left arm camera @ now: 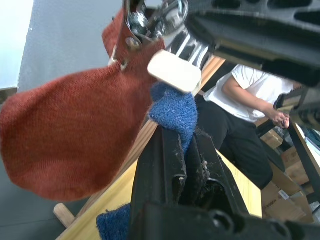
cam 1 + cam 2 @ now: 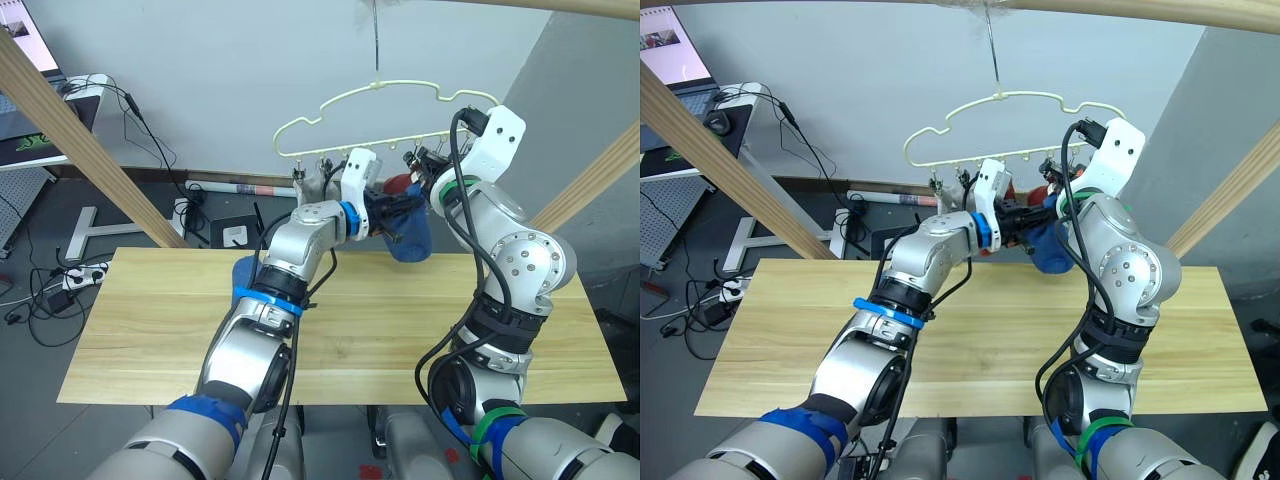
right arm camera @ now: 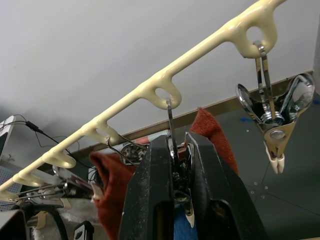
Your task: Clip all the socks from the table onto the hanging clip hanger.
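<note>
The pale yellow clip hanger (image 2: 390, 92) hangs above the far edge of the table (image 2: 160, 320). My left gripper (image 2: 385, 212) is raised just below its clip bar and is shut on a blue sock (image 1: 172, 110), which droops as a dark blue bundle (image 2: 408, 238). A brick red sock (image 1: 65, 135) hangs from a silver clip (image 1: 150, 20) right beside it. My right gripper (image 3: 178, 145) is at the bar (image 3: 150, 85), shut on a clip (image 3: 177, 175) and squeezing it. Red fabric (image 3: 215, 135) shows behind the fingers. The neighbouring clip (image 3: 272, 115) hangs empty.
Slanted wooden frame poles stand at the left (image 2: 80, 140) and the right (image 2: 590, 180). A desk with a laptop (image 2: 30, 60) and floor cables (image 2: 60, 280) lie beyond the table's left end. A person in a white shirt (image 1: 245, 95) sits past the table.
</note>
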Motion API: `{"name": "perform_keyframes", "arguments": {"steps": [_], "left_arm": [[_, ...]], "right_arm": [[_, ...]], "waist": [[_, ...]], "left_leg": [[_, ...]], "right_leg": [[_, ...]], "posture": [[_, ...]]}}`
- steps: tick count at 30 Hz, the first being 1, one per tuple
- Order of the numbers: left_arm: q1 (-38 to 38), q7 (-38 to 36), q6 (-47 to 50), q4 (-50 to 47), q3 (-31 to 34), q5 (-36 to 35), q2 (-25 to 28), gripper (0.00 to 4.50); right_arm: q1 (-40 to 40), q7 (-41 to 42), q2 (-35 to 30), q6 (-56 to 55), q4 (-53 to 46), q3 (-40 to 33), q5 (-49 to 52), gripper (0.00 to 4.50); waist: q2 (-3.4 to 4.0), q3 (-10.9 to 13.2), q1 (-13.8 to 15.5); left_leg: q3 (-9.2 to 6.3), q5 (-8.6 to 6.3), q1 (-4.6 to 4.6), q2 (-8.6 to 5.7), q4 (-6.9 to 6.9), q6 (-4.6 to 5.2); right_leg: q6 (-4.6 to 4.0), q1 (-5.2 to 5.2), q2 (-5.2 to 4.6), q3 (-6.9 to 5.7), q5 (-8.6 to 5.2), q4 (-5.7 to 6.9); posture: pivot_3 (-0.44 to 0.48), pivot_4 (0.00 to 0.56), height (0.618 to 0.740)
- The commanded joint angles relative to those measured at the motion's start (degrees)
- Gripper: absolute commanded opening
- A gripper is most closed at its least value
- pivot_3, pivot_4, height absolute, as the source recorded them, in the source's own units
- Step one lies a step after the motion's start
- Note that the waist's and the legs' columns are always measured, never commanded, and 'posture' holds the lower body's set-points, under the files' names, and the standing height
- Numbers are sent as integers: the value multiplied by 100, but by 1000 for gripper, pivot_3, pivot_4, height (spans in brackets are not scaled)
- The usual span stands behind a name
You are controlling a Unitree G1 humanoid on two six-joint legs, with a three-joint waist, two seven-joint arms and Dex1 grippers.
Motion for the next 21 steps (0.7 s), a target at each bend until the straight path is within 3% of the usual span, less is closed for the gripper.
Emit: {"name": "perform_keyframes", "arguments": {"steps": [1, 10, 17, 21], "left_arm": [[-233, 23, -173, -78, 80, -40, -79, 34], [-296, 17, -136, -85, 161, -90, -107, 34], [-286, -12, -142, -139, 155, -76, -133, 0], [-282, -31, -104, -147, 156, -87, -131, 0]], "right_arm": [[-110, -5, 168, -107, -152, 62, 97, 109], [-99, 15, 134, -119, -136, 101, 77, 109], [-93, -4, 127, -74, -152, 120, 61, 2550], [-82, 10, 144, -75, -184, 130, 85, 2550]], "waist": [[0, 0, 0], [0, 0, 0], [0, 0, -1], [0, 0, -1]], "left_leg": [[0, 0, 0, 0, 0, 0], [0, 0, 0, 0, -2, 0], [1, 0, -1, 0, -3, 0], [1, 0, -1, 0, -3, 0]], "right_leg": [[0, 0, 0, 0, 0, 0], [0, -1, 0, 0, 0, -1], [0, -2, 0, 0, 0, -1], [0, -2, 0, 0, 0, -1]], "posture": [[-33, 260, 740], [-28, 257, 740], [-30, 252, 740], [-30, 252, 740]]}}
